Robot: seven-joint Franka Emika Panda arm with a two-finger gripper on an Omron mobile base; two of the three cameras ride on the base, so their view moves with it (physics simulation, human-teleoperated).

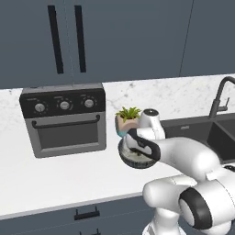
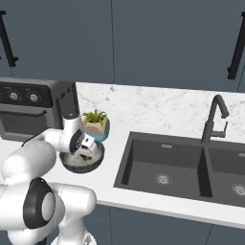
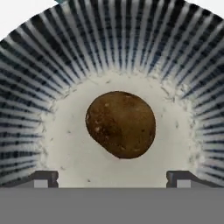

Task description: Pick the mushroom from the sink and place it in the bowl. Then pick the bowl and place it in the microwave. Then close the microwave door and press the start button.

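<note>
Kitchen tabletop count

One mushroom (image 3: 120, 124) in one bowl (image 2: 82, 160), one potted plant (image 2: 96, 124), one countertop oven (image 1: 64, 119) with three knobs, one sink (image 2: 182, 167) with two basins and two drains, one faucet (image 2: 213, 119).

Even, flat rendered light, no glare. Soft shadow under oven (image 1: 64, 120) on counter (image 1: 55, 183); sink (image 2: 165, 167) basins dark. Base views slightly soft, low-res. Hand view sharp on mushroom (image 3: 120, 124), bowl (image 3: 65, 65) ribs fan out w/ wide-angle stretch at edges.
</note>
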